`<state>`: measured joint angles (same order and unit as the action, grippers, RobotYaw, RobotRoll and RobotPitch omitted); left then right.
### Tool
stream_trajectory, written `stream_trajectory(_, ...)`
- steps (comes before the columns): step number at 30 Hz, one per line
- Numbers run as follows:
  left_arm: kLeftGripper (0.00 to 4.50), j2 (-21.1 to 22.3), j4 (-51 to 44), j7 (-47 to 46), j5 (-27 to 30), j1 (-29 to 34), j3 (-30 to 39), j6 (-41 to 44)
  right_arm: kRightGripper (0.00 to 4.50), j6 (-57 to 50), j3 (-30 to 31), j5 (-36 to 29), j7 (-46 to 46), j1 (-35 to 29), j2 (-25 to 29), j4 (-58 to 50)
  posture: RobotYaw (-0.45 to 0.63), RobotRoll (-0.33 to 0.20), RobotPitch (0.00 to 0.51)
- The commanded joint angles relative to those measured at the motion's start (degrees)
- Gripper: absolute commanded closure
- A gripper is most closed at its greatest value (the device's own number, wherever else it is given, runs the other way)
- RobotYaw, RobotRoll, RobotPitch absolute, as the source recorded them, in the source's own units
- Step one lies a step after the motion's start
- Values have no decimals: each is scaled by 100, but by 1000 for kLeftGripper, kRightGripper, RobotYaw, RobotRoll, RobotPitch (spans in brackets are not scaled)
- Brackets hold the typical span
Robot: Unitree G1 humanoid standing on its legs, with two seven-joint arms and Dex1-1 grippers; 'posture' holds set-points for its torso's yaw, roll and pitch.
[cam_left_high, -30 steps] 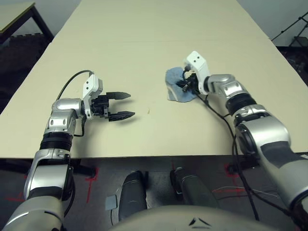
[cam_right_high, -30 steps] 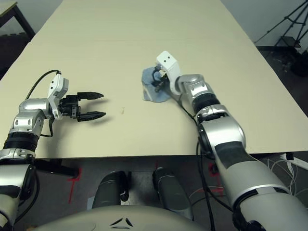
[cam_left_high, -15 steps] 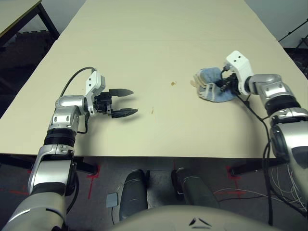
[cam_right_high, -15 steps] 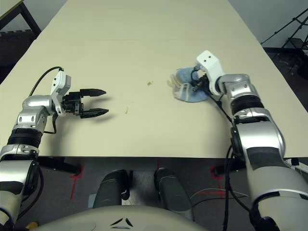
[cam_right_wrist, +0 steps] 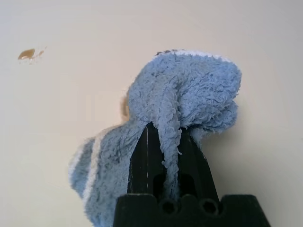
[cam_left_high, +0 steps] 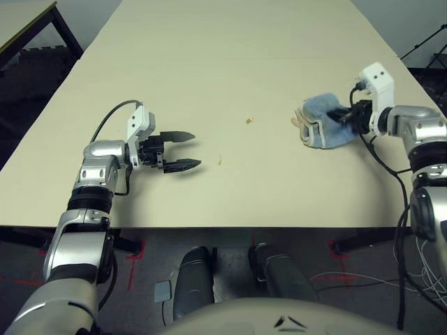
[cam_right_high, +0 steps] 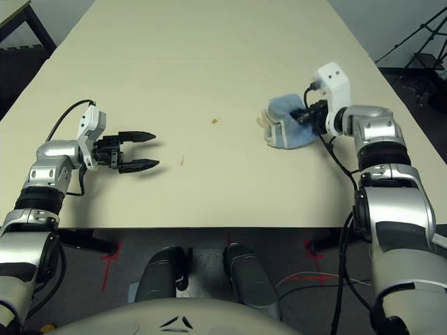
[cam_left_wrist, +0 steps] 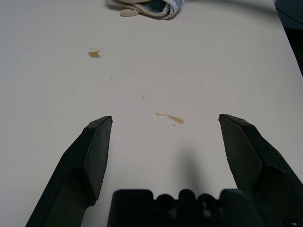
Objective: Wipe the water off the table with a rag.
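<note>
The light blue rag (cam_left_high: 323, 125) lies bunched on the right part of the pale table (cam_left_high: 209, 56). My right gripper (cam_left_high: 347, 116) is shut on the rag; its black fingers (cam_right_wrist: 147, 158) pinch a fold of the terry cloth (cam_right_wrist: 189, 94). A small orange-brown spot of water (cam_left_high: 249, 121) sits left of the rag, apart from it. Another spot of water (cam_left_high: 219, 160) lies nearer the front. My left gripper (cam_left_high: 191, 149) stands open just above the table on the left, and that nearer water spot (cam_left_wrist: 170, 118) lies ahead of its fingertips.
A smaller table (cam_left_high: 21, 17) with a dark frame stands at the far left, and a black tripod (cam_left_high: 427, 47) at the far right. The table's front edge (cam_left_high: 209, 227) runs close under both forearms.
My right gripper has dragged the rag from the table's middle out to the right, and the farther water spot now shows. The left gripper has stayed put. The camera has shifted.
</note>
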<state>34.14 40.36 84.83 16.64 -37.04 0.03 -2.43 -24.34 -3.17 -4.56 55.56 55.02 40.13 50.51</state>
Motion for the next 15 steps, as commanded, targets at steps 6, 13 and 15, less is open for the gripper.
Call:
stream_trajectory(6,0,-77,291,73,-125,-150,-71,-128,4484,88,97,176,107,-52,476,266,-371,0,108)
stream_trajectory(13,0,-50,299,112,-132,-149,-55,-139,4484,340,169,428,-37,-283,509,845,-362,0,109)
stream_trajectory(15,0,-33,285,119,-131,-143,-48,-129,4484,430,141,450,-131,-312,517,1043,-361,0,110)
